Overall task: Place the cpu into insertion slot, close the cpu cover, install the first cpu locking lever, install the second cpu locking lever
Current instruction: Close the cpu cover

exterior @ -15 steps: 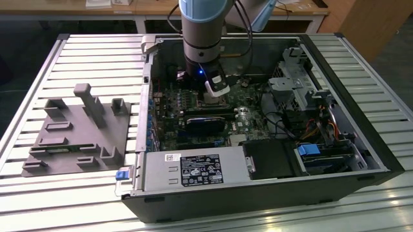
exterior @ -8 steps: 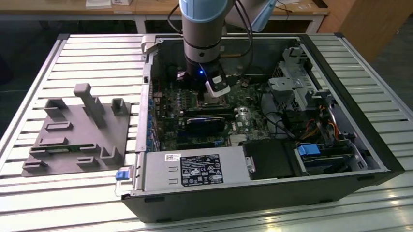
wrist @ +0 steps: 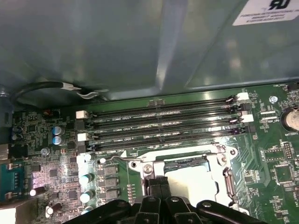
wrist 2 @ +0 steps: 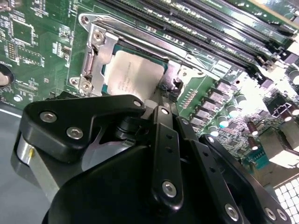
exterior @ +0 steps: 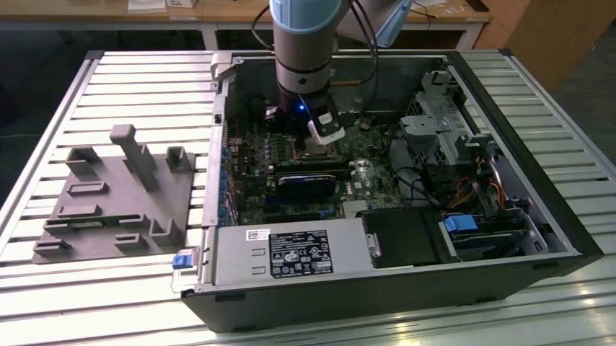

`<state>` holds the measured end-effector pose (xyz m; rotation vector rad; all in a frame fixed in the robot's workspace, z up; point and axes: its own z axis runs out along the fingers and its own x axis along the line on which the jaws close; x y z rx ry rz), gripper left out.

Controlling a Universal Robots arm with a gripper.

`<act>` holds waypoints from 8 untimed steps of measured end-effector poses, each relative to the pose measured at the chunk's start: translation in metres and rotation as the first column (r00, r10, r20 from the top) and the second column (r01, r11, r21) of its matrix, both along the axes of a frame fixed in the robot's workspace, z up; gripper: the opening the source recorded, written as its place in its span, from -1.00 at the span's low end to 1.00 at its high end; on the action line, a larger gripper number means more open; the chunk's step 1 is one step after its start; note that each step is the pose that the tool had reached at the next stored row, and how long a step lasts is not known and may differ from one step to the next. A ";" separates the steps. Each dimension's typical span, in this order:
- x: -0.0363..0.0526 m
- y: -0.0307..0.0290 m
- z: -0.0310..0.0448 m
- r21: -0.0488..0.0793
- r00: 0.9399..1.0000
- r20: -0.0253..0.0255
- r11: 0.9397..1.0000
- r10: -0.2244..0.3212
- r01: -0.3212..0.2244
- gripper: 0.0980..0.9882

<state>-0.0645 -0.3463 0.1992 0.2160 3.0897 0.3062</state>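
An open computer case (exterior: 385, 238) is shown laid on its side on a slatted metal table (exterior: 125, 94), with the robot arm (exterior: 306, 43) lowered into it over the green motherboard (wrist 2: 42, 51). The gripper (wrist: 157, 181) is seen narrow, its fingers drawn together with nothing visible between them. It is set at the edge of the insertion slot (wrist 2: 96, 56), beside the long memory slots (wrist: 163, 126). The cpu (wrist 2: 138, 74) is seated in the slot, and the silvery cpu cover (wrist: 223, 163) appears to be laid flat around it. A wire locking lever (wrist: 117, 159) is seen along one side; whether it is latched cannot be told. The risk is judged to lie in a slip off that thin lever, by which nearby capacitors (wrist: 85, 179) could be struck or the cover left unclamped.
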 end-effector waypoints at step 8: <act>0.0022 0.0000 0.0018 0.000 1.000 0.000 1.000 0.000 0.000 -0.99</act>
